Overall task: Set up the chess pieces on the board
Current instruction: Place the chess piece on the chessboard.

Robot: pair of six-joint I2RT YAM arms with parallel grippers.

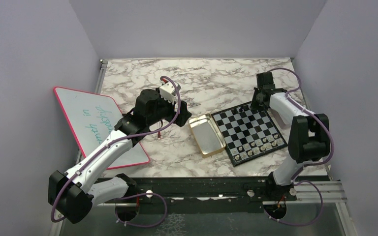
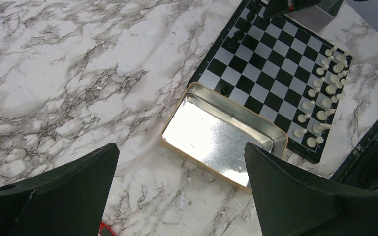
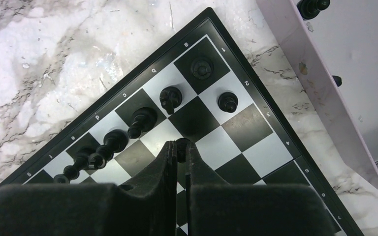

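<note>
The board (image 1: 248, 129) lies right of centre on the marble table. Pale chess pieces (image 1: 262, 144) fill its near rows and show in the left wrist view (image 2: 325, 91). Black chess pieces (image 3: 142, 119) stand in a row along the far edge of the board (image 3: 246, 123), with one black pawn (image 3: 227, 101) a row in front. My right gripper (image 3: 179, 146) is shut on a small black piece (image 3: 181, 145) just above the board near that row; it also shows in the top view (image 1: 259, 100). My left gripper (image 2: 181, 152) is open and empty above the marble, left of the board (image 2: 275, 64).
An open gold tin (image 1: 206, 135) lies against the board's left side, empty in the left wrist view (image 2: 211, 132). A pink-rimmed whiteboard (image 1: 91, 123) lies at the left. A small red object (image 2: 106, 230) sits under the left gripper. The grey wall (image 3: 334, 59) is well beyond the board.
</note>
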